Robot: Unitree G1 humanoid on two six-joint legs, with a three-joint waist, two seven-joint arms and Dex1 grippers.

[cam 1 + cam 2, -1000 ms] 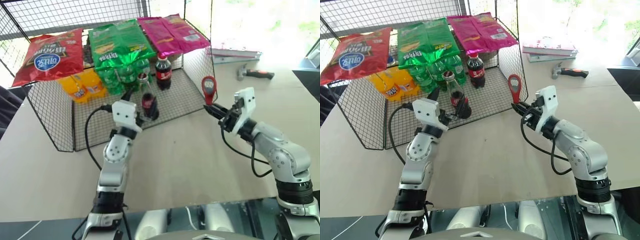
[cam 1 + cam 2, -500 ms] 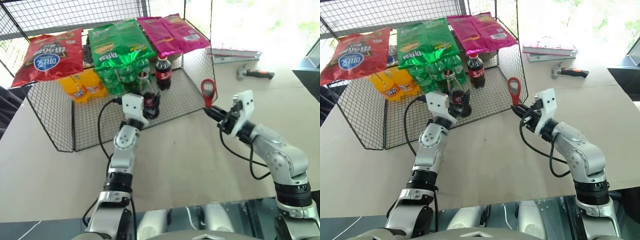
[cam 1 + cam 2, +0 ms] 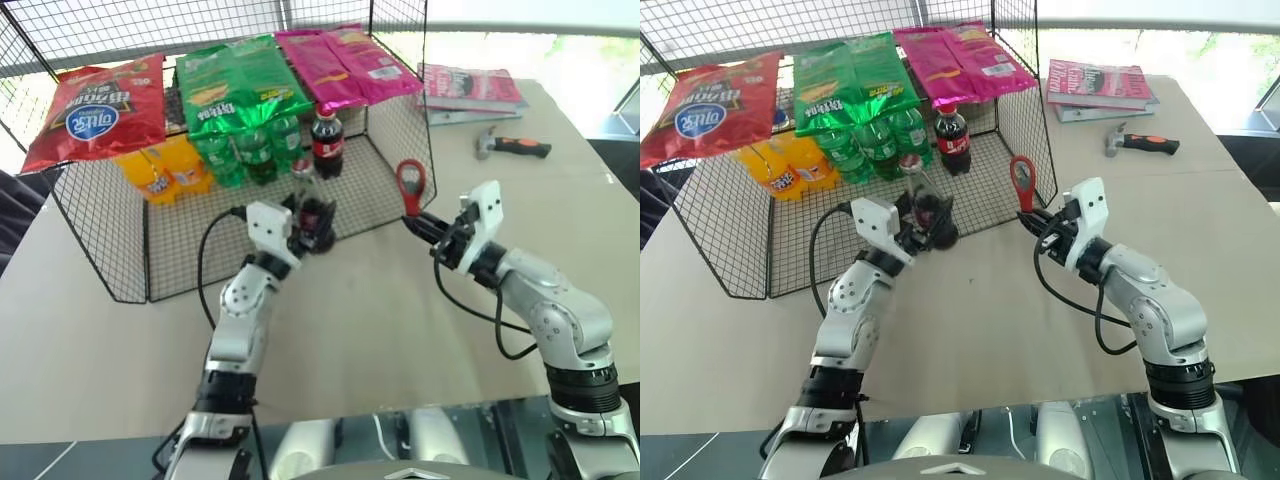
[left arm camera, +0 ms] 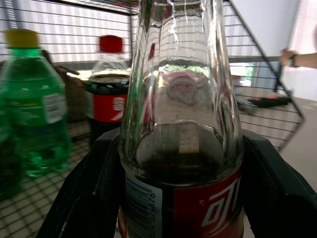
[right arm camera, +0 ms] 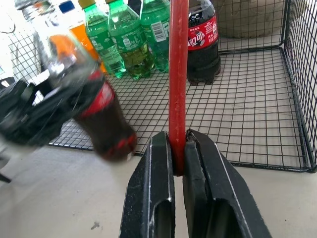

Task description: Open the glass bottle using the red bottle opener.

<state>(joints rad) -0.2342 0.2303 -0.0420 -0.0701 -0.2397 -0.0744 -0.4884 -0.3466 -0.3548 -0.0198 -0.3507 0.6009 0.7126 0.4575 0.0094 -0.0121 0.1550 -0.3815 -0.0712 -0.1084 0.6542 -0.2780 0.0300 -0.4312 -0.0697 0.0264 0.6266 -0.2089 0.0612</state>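
A: At the open front of the wire basket (image 3: 95,215), sitting clamped in the left gripper (image 3: 308,222): the glass bottle (image 3: 311,205), lifted and leaning a little, black fingers (image 4: 86,196) pressing its belly from both sides.

B: Showing more up close in the left wrist view: dark liquid reaching to the shoulder of the glass bottle, red label with white script, empty clear neck above. Also standing behind it, a green soda bottle (image 4: 37,104) and a red-capped cola bottle (image 4: 106,89).

A: Over the table (image 3: 400,320), right of the basket: pinching the red bottle opener (image 3: 411,187) by its handle, the right gripper (image 3: 418,222), ring head pointing up.

B: Confirming in the right wrist view: two fingers (image 5: 153,193) squeezed tight on the flat red handle, edge-on there, so not showing the ring. Showing the glass bottle blurred and tilted, well apart from the opener.

A: Lying farther back on the table, visible from the head views: a hammer (image 3: 512,147) and some magazines (image 3: 470,90). Hanging above the basket: chip bags in red (image 3: 95,110), green (image 3: 240,85) and pink (image 3: 345,65).
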